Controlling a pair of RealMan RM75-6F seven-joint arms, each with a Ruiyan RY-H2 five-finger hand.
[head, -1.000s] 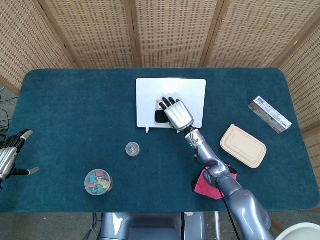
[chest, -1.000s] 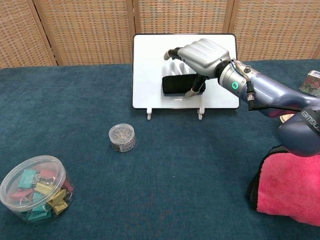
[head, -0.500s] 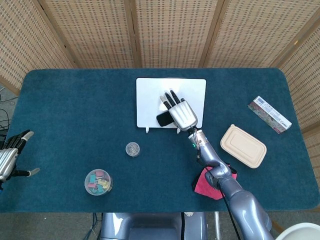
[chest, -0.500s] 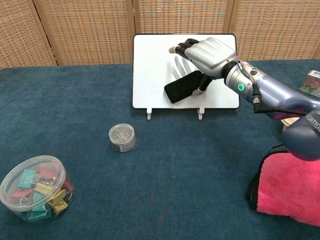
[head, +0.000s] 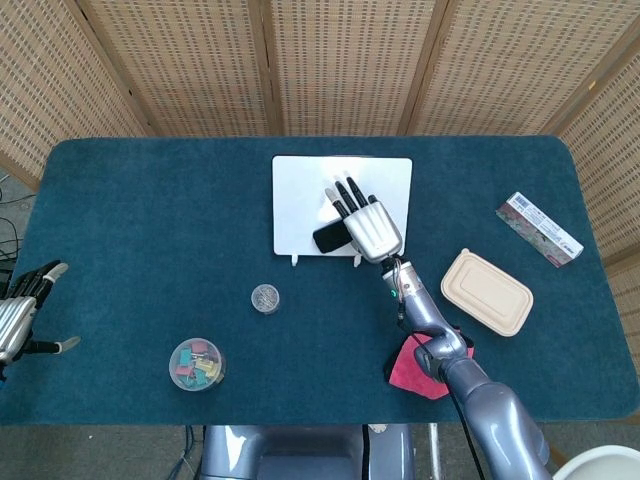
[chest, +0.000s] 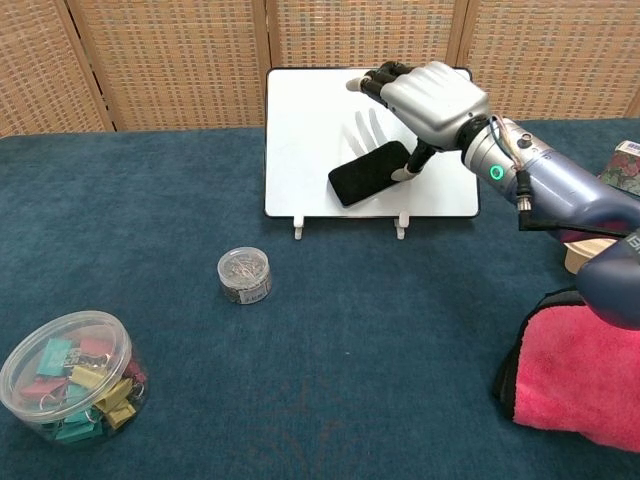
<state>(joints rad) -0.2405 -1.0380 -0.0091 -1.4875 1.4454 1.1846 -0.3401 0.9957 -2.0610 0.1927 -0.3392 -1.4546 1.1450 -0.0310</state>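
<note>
A white board (head: 298, 200) (chest: 310, 140) stands on small feet at the middle back of the blue table. A black eraser (head: 329, 238) (chest: 368, 172) lies tilted on its lower part. My right hand (head: 368, 226) (chest: 435, 100) hovers over the board just right of the eraser, fingers stretched out and apart; only the thumb tip is at the eraser's right end. My left hand (head: 20, 312) sits at the table's far left edge in the head view, fingers apart and holding nothing.
A small round tin of clips (head: 265, 298) (chest: 245, 275) and a clear tub of coloured binder clips (head: 196, 363) (chest: 70, 375) sit front left. A beige lidded box (head: 487, 292), a pink cloth (head: 425, 368) (chest: 580, 375) and a printed carton (head: 540, 228) lie to the right.
The eraser has turned from level to tilted on the board. My right hand has lifted and shifted right, its fingers straightening off the eraser. The left hand stayed put.
</note>
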